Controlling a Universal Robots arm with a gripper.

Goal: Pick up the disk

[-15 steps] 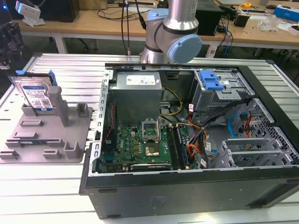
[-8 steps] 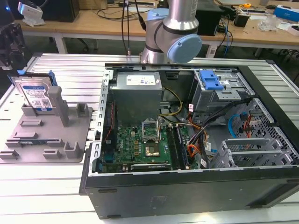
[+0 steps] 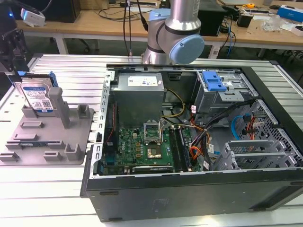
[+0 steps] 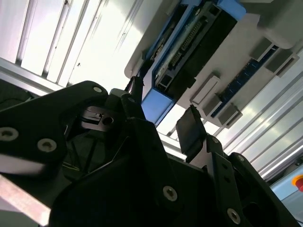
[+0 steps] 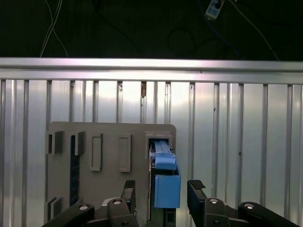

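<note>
While the disk [image 3: 39,97] stands on edge in the grey holder [image 3: 42,137] at the exterior view's left | hand [image 5: 162,189] is seen spread astride its upper edge, not touching | squeeze is best centred on flat faces, lift kept straight

disk [image 3: 39,97] showing silver, white-and-blue label [image 3: 41,101], blue rails [image 3: 53,79] | fixture plate [image 3: 47,142] showing grey | gripper [image 5: 162,186] showing black | table [image 3: 47,189] showing ribbed silver
</note>
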